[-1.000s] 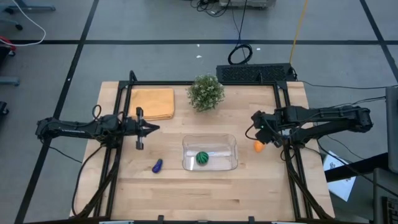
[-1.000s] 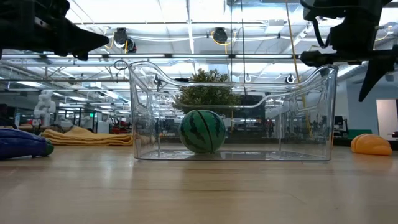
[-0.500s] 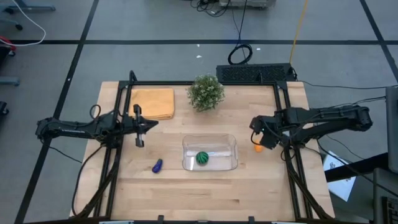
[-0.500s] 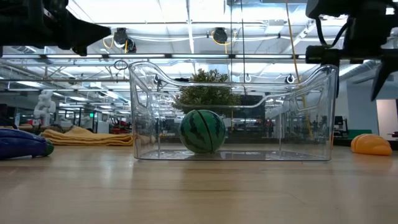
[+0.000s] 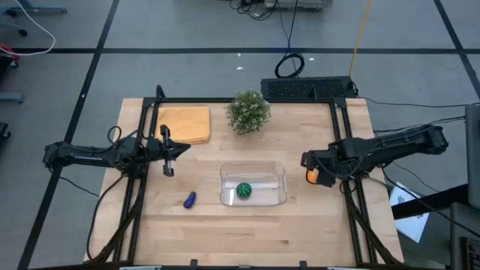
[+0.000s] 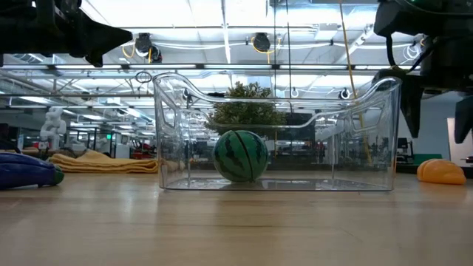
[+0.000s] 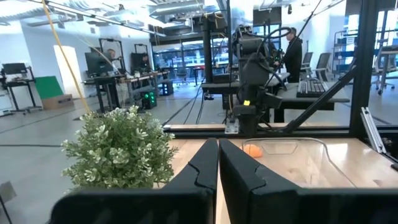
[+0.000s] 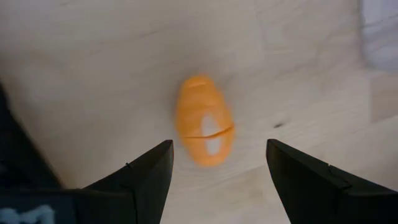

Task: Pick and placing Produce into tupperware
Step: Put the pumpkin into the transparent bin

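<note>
1. Carrying everything is the wooden worktop (image 5: pixel 247 225); both arms are reaching in from opposite sides w/ the work zone between them, prob. so each one is covering its own half.
2. Sitting near the middle is the clear tupperware (image 5: pixel 277 196), lid off and open side up, so pieces can be dropped straight in from above.
3. Standing behind it are the potted plant (image 5: pixel 248 111) and, in the far-left corner, a folded yellow cloth (image 5: pixel 183 124); neither is part of the job, and both are well apart from the container.
4. Hovering directly over the orange piece (image 8: pixel 204 120) is the right claw (image 5: pixel 318 174), just right of the tupperware; its fingers (image 8: pixel 143 180) are spread wide w/ the piece lying on the worktop in the gap between them, not gripped yet. Looks like a straddle for a straight-down pinch.
5. Waiting over the left side of the worktop is the left claw (image 5: pixel 168 152), clenched on nothing and pointing across toward the container.
6. Resting inside the tupperware already is the green striped ball (image 5: pixel 244 190), so approx. one of three is done.
7. Lying on the worktop left of the container, apart from it, is the purple piece (image 5: pixel 190 199), nearest the left arm.
</note>
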Robot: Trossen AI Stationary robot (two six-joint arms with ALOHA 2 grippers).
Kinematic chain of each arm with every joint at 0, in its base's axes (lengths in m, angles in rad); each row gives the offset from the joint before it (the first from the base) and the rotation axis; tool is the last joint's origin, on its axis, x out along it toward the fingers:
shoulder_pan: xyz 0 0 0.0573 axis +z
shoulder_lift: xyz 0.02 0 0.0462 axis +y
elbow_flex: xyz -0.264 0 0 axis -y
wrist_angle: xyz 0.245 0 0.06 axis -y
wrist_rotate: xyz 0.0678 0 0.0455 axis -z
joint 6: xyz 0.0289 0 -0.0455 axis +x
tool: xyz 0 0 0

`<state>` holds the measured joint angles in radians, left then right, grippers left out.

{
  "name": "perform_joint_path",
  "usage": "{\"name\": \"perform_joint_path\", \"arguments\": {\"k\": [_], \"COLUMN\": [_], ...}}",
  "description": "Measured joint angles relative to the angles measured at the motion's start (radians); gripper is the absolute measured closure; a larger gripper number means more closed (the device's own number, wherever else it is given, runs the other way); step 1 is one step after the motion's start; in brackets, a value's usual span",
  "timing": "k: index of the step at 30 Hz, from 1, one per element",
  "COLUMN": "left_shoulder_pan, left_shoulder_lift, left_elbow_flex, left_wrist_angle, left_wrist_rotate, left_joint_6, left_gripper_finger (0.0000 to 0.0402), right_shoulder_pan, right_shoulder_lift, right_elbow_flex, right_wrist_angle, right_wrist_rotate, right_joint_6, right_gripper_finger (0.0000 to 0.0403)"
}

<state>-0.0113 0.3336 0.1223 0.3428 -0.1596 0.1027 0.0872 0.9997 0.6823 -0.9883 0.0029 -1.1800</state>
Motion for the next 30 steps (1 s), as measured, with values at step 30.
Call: {"name": "perform_joint_path", "arguments": {"k": [30], "left_shoulder_pan": [0.0], "left_shoulder_lift": [0.0], "left_elbow_flex": [0.0], "left_wrist_angle": [-0.02], "left_wrist_rotate": [0.0], "left_joint_6": [0.023], "left_gripper_finger": [0.0382], "right_shoulder_pan": [0.0], "right_shoulder_lift": [0.013], "right_elbow_flex": [-0.04], "right_wrist_angle": [0.055], "right_wrist_rotate": [-0.008], "right_joint_6": [-0.087], "right_gripper_finger": [0.0155]}}
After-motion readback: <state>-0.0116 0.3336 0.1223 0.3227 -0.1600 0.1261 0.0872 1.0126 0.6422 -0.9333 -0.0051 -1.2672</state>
